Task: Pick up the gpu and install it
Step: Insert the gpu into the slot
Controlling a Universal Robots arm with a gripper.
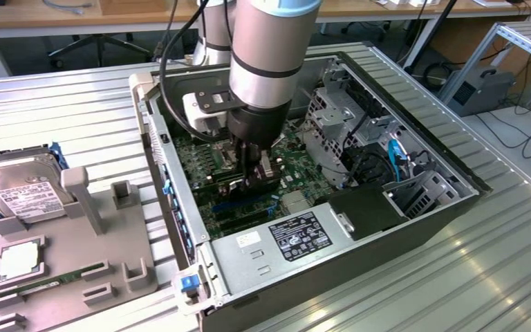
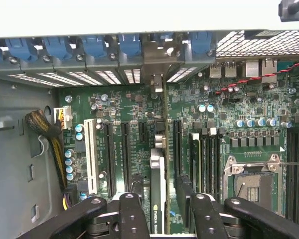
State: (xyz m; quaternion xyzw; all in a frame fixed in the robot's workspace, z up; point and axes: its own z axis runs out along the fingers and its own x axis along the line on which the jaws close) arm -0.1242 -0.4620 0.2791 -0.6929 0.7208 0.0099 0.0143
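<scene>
So the arm is reaching straight down into the open PC case (image 1: 450, 181), which lies on its side on the ribbed metal worktop (image 1: 487, 277) so the motherboard (image 2: 229, 107) faces up and the slots can be reached from above. The hand (image 1: 256, 174) sits at centre frame in the exterior view, right over the board. From the wrist camera the gpu (image 2: 158, 194) stands on edge in the lower middle, lined up with a slot, its bracket end pointing toward the rear slot covers with the blue clips (image 2: 94, 47) along the top — looks seated or very close to it. The hand's fingers (image 2: 132, 214) stand wide, one on each side of the card, and I can't see them pinching it. A hard drive (image 1: 21, 188) rests on the grey parts tray (image 1: 81, 263) at lower left.
</scene>
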